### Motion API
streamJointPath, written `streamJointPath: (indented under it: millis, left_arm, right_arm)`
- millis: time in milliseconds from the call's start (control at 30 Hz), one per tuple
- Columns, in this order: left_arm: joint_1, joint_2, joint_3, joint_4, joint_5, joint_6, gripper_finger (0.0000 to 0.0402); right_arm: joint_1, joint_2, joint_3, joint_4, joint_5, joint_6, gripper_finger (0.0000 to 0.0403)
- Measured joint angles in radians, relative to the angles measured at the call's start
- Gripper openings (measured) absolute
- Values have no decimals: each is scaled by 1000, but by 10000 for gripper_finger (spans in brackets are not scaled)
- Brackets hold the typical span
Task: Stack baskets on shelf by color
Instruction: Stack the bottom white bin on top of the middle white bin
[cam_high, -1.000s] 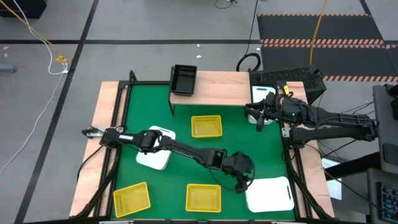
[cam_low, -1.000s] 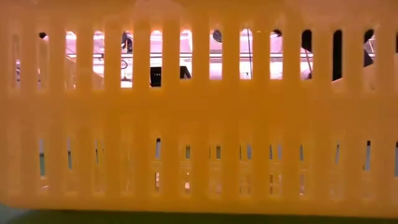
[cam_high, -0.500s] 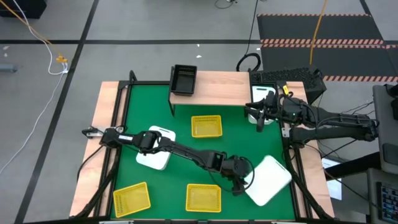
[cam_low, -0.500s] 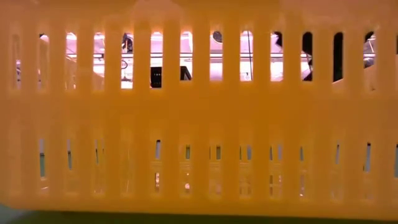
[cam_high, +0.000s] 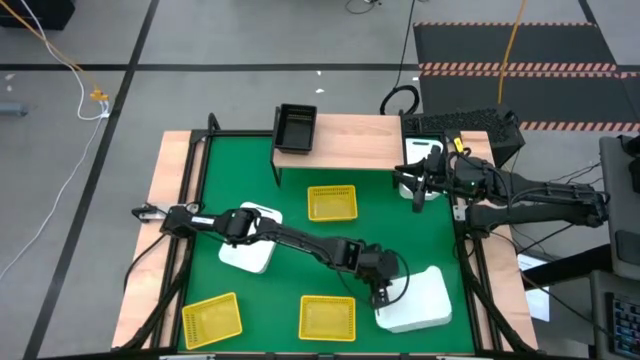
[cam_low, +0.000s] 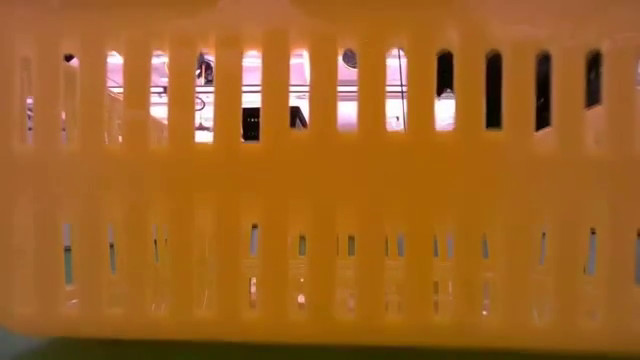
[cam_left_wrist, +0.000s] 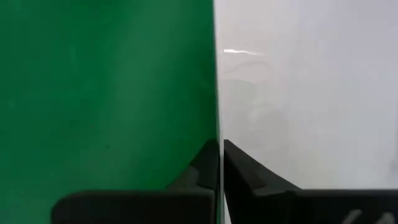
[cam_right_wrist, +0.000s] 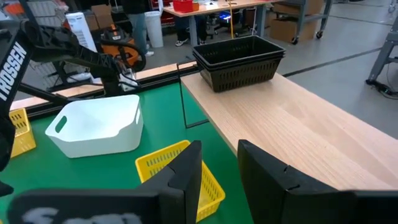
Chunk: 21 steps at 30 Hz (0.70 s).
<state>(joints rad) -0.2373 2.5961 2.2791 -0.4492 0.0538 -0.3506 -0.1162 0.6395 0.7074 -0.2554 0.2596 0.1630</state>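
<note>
My left gripper is shut on a white basket at the near right of the green mat. A second white basket lies under my left arm. Three yellow baskets rest on the mat: one mid-table and two near the front edge. Black baskets are stacked on the left end of the shelf. My right gripper hovers open just in front of the shelf's right part, holding nothing. My left gripper pinches the white basket's thin wall edge on the basket's left side, one finger over the green mat and one over the white basket. The fingers point down from above. Whether the basket's bottom rests on the mat cannot be told.
A yellow basket's mesh side fills the low view. Something white lies just beyond the shelf's right end. Wooden strips and black rails border the mat. Bare mat lies between the mid-table yellow basket and the held white one.
The near-right white basket has swung round beside my left gripper, then settled back nearly square, a little farther toward the table's left than before. My left gripper has shifted slightly leftward with it.
</note>
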Motion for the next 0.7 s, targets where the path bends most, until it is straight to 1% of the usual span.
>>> streamJointPath:
  millis: [100, 200, 333, 400, 500, 600, 667, 700]
  left_arm:
    - [1, -11, 0, -2, -15, 122, 5]
    - [-4, -45, -3, -18, -69, 263, 6]
    - [-8, -141, -3, -67, -121, 491, 4]
    - [-13, -196, 0, -126, -155, 620, 5]
    - [-27, -284, -1, -277, -225, 835, 4]
    - [-42, -397, -2, -494, -307, 1021, 6]
    - [-46, -479, 0, -655, -334, 1114, 10]
    - [-46, -512, 0, -734, -341, 1136, 12]
  right_arm:
    - [0, 0, 0, 0, 0, -8, 100]
    - [0, 0, 0, 0, 0, -11, 100]
    - [0, -4, 0, -2, 0, -22, 100]
    - [0, -15, 0, -5, 0, -26, 100]
    - [0, -33, 0, -6, 0, -26, 100]
    - [0, -53, 0, -19, 0, -25, 100]
    - [0, -67, 0, -38, 0, -21, 100]
    - [0, -73, 0, -46, 0, -21, 100]
